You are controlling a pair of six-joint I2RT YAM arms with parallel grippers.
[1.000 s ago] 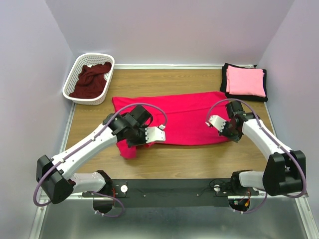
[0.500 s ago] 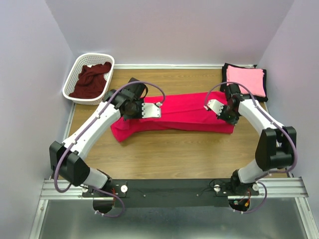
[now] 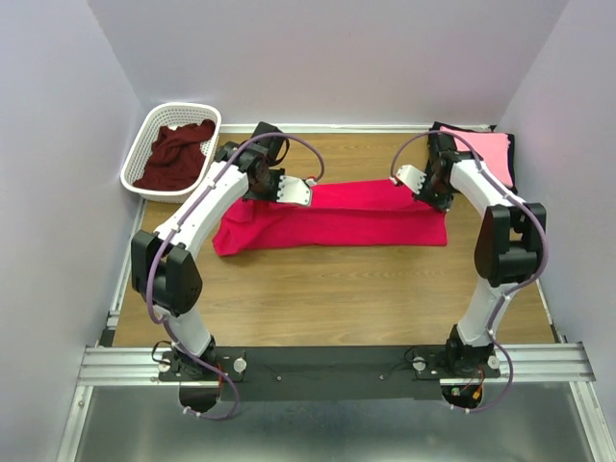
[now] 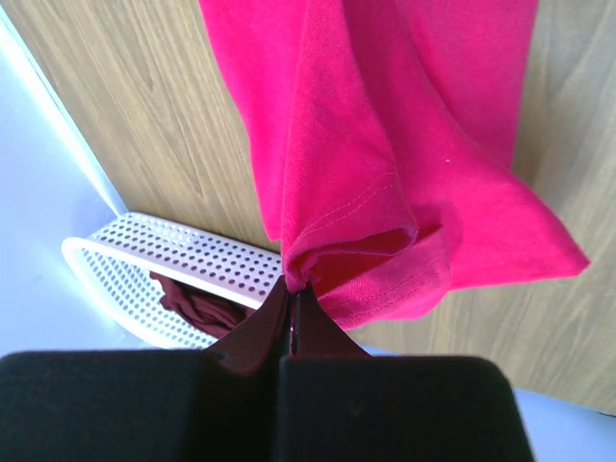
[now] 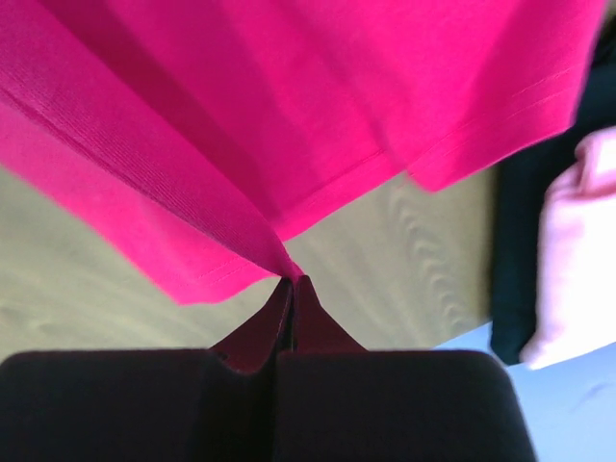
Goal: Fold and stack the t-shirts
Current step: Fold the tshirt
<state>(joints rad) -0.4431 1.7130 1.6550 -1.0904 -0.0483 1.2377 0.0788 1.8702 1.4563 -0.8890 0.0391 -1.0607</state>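
Closed tight, left fingers (image 4: 255,337) and right fingers (image 5: 255,337) pinch the crimson t-shirt (image 3: 337,219).

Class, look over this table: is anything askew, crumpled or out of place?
The red shirt is folded unevenly, its left end flaring wider; the maroon shirt lies crumpled in the basket.
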